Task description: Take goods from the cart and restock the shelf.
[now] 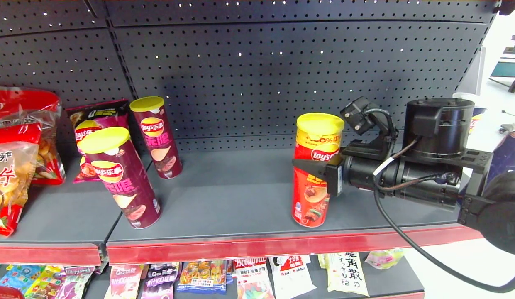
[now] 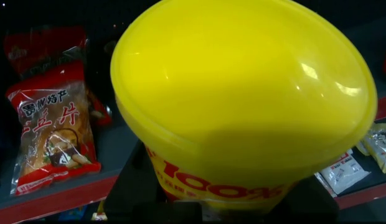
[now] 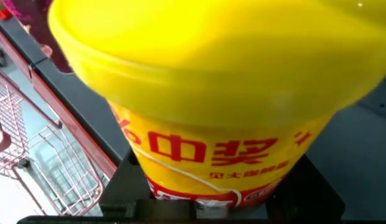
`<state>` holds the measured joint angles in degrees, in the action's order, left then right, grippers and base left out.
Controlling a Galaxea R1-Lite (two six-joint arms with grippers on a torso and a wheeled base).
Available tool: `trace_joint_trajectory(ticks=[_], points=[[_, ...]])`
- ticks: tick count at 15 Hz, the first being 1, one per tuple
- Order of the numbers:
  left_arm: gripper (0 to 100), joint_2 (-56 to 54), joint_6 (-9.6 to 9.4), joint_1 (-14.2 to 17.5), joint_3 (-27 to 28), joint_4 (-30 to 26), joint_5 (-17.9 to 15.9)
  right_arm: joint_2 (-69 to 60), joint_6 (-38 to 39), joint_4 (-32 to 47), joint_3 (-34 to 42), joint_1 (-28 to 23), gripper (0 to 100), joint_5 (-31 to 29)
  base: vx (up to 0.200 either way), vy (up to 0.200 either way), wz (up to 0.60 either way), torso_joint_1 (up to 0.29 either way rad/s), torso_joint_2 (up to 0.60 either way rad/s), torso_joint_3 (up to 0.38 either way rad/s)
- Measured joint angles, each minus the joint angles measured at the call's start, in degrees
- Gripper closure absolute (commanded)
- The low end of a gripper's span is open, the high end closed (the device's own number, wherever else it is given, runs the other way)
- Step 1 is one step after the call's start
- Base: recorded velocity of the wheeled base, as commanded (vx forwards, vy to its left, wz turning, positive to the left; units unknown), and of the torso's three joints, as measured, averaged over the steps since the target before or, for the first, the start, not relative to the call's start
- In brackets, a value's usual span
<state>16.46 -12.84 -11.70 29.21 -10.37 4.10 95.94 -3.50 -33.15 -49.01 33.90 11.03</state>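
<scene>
A red chip can (image 1: 313, 195) with a yellow lid stands upright on the grey shelf (image 1: 240, 199), right of centre near the front edge. My right gripper (image 1: 314, 169) comes in from the right and is shut on its middle. Up close in the right wrist view, the same can (image 3: 218, 118) sits between the dark fingers (image 3: 127, 186). In the left wrist view, a second yellow-lidded red can (image 2: 243, 106) is held in my left gripper (image 2: 218, 202), with dark fingers on both sides of its body.
Two purple chip cans (image 1: 120, 178) (image 1: 157, 137) and snack bags (image 1: 20, 145) fill the shelf's left part. Between them and the red can the shelf is bare. A red price rail (image 1: 261, 245) runs along the front; packets lie below. A pink wire cart (image 3: 31, 162) stands beside the shelf.
</scene>
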Motion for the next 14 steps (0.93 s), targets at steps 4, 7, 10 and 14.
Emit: trace_joint_trajectory(ticks=[4,7,10,14], points=[[100,0.0,0.01,0.0,-0.1,0.0,0.0,0.3,0.1,0.0,1.4,0.9,100,-1.2,0.0,0.0,0.0,0.0,0.0,0.0],[100,0.1,0.01,0.0,-0.1,0.0,0.0,0.7,0.2,-0.4,1.5,1.5,100,-1.5,0.0,0.0,0.0,0.0,0.0,0.0],[100,0.1,0.01,0.0,-0.1,0.0,0.0,0.9,0.3,-0.5,1.3,1.9,100,-3.1,0.0,0.0,0.0,0.0,0.0,0.0],[100,0.0,0.01,0.0,-0.2,0.0,0.0,1.1,0.2,-7.4,2.0,2.7,100,-4.8,0.0,0.0,0.0,0.0,0.0,0.0]])
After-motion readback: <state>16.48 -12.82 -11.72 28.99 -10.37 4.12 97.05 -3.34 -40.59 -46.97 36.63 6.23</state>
